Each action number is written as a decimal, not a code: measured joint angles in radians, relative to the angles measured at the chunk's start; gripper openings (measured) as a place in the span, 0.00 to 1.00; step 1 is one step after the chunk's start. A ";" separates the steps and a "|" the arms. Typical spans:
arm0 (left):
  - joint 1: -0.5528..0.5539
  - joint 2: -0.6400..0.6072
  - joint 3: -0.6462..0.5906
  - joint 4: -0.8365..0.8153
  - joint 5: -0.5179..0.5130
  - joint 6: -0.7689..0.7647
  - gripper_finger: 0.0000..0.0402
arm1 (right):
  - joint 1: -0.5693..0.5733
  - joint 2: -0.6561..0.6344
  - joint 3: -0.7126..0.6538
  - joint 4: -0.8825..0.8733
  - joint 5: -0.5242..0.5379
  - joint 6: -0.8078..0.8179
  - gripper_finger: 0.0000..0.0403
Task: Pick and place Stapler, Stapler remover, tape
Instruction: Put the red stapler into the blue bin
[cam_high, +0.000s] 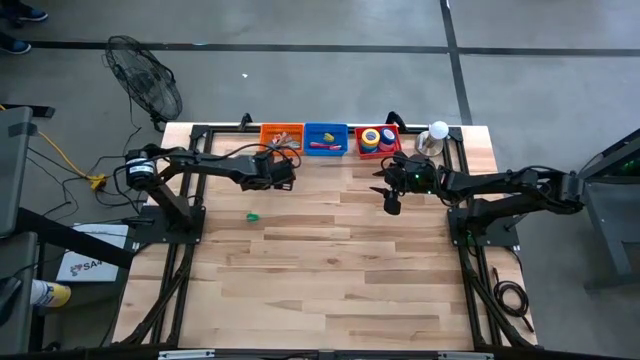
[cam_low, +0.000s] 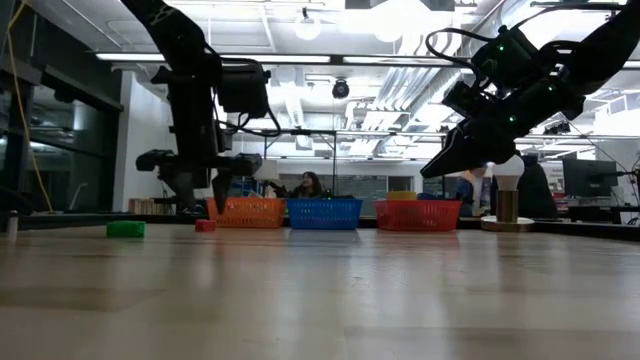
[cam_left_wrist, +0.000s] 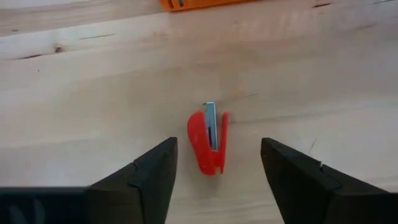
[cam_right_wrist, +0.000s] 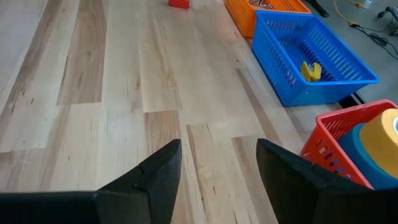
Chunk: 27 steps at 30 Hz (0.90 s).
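You'll find the small red stapler (cam_left_wrist: 209, 142) lying flat on the bare wood surface (cam_left_wrist: 93, 93) just short of the orange basket (cam_high: 281, 136), and the stacked tape rolls (cam_high: 377, 138), yellow atop blue, in the red basket (cam_high: 393, 151).

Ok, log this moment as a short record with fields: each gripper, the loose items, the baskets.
left gripper: open, above the small red stapler lying on the wooden table, near the orange basket
right gripper: open, empty, raised over bare table near the red basket
small green item: loose on the table
blue basket: holds a yellow item
red basket: holds tape rolls
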<state>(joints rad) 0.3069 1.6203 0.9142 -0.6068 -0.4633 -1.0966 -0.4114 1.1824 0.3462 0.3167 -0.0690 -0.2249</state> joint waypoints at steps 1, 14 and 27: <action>0.000 0.000 0.000 0.002 0.000 0.000 0.58 | 0.000 0.000 0.000 0.000 -0.001 0.000 0.49; 0.000 0.112 0.003 0.038 -0.023 -0.005 0.62 | 0.000 0.000 0.000 -0.002 -0.007 0.000 0.49; 0.000 0.130 0.003 0.055 -0.043 -0.011 0.60 | 0.000 0.000 0.000 -0.004 -0.007 0.000 0.49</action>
<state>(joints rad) 0.3073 1.7508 0.9176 -0.5519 -0.5058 -1.1076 -0.4114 1.1824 0.3466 0.3130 -0.0761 -0.2249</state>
